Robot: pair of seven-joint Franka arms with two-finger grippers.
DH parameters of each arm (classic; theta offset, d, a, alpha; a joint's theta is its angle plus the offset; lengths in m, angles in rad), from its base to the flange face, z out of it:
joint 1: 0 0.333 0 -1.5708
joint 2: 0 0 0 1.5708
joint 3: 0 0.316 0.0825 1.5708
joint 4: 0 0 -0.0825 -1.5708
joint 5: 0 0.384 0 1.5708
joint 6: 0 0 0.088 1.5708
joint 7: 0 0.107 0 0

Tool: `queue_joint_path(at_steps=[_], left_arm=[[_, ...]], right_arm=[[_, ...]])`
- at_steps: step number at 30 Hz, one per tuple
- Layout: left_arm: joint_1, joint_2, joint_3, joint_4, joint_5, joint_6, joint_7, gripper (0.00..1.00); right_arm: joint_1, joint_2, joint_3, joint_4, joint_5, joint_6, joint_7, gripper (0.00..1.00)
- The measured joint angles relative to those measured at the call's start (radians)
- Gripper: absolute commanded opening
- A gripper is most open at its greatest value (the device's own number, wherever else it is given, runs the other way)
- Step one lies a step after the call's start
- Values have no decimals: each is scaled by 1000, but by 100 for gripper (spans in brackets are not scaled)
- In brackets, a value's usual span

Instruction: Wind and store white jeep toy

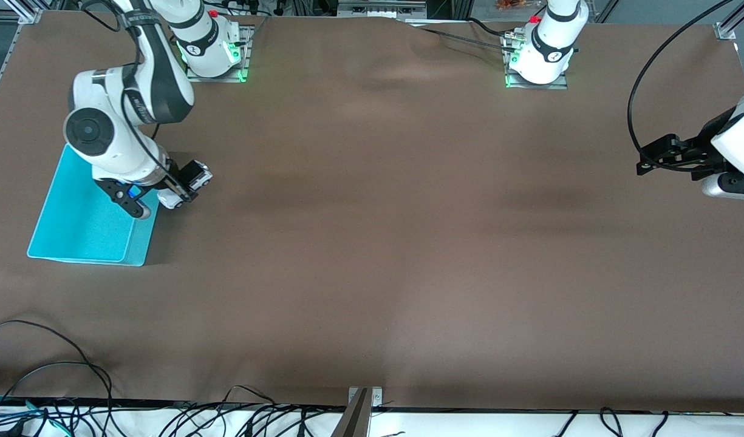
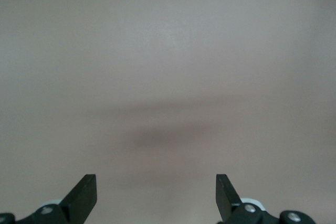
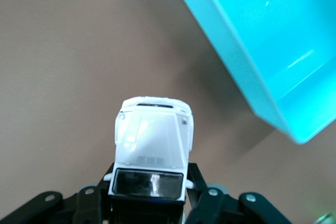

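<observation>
The white jeep toy (image 3: 152,140) has a white hood and a dark windshield, and my right gripper (image 3: 149,187) is shut on its sides. In the front view the jeep (image 1: 169,199) hangs in the right gripper (image 1: 176,193) well above the table, beside the turquoise bin (image 1: 80,224) on the side toward the left arm's end. The bin's corner (image 3: 262,40) shows close to the jeep's nose. My left gripper (image 1: 645,164) waits at the left arm's end of the table, held above the cloth. It stands open (image 2: 156,190) with only bare cloth between its fingers.
A brown cloth (image 1: 378,243) covers the whole table. Cables (image 1: 56,376) lie along the edge nearest the front camera. The arm bases (image 1: 535,60) stand along the edge farthest from the front camera.
</observation>
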Motion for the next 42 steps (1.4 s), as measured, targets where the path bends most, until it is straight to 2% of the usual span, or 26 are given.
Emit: queue_joint_path(at_steps=[11, 26, 33, 42], left_arm=[[0, 0, 0, 0, 0, 0, 0, 100], [0, 0, 0, 0, 0, 0, 0, 100], [1, 0, 0, 0, 0, 0, 0, 100], [1, 0, 0, 0, 0, 0, 0, 100]], right_arm=[[-71, -30, -99, -30, 0, -12, -355, 0], [-121, -32, -326, -80, 0, 19, -837, 0], [-138, -3, -381, -162, 0, 169, -995, 0], [-164, 85, -390, -207, 0, 299, -1100, 0]])
